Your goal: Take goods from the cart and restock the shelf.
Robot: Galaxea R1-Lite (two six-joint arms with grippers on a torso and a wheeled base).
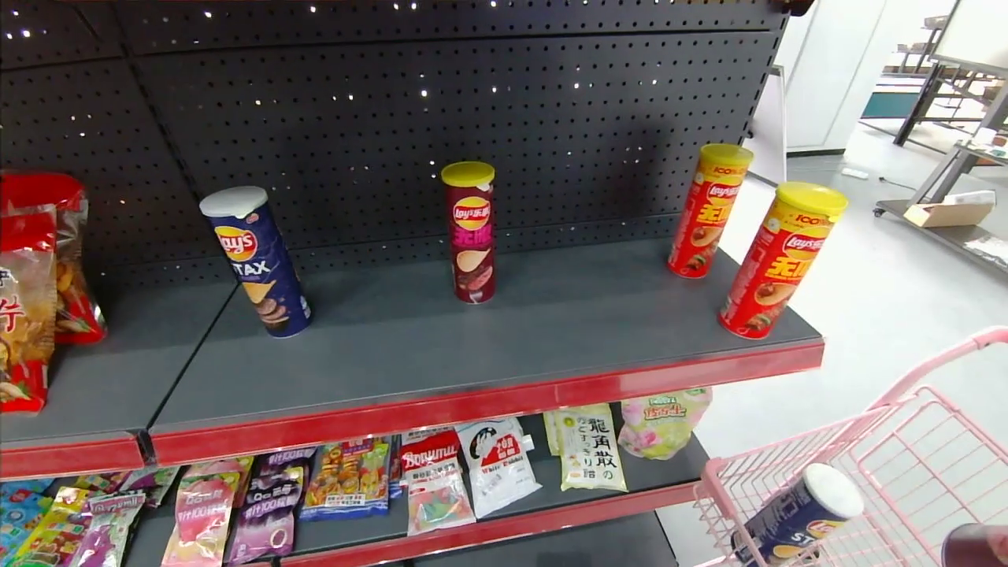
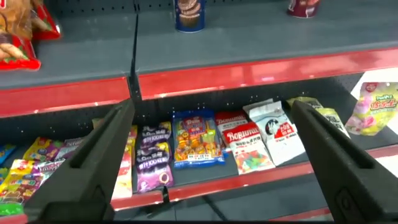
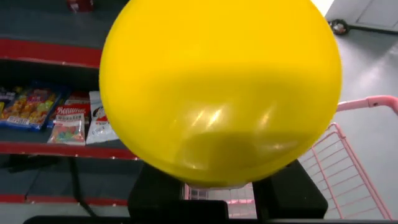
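My right gripper (image 3: 227,196) is shut on a chip can whose yellow lid (image 3: 221,87) sits close to the right wrist camera; dark fingers (image 3: 158,190) show on both sides below it. A pink cart (image 1: 866,441) stands at the lower right with a blue chip can (image 1: 795,512) lying inside. The grey shelf (image 1: 488,346) carries a blue can (image 1: 256,260), a maroon can (image 1: 470,232) and two red cans (image 1: 709,209) (image 1: 780,260). My left gripper (image 2: 211,112) is open and holds nothing, facing the lower shelf of snack bags (image 2: 199,137).
Red snack bags (image 1: 35,283) stand at the shelf's far left. Wide bare gaps lie between the cans on the shelf. The lower shelf (image 1: 488,531) is packed with bags. Open floor and a low trolley (image 1: 945,213) lie to the right behind the cart.
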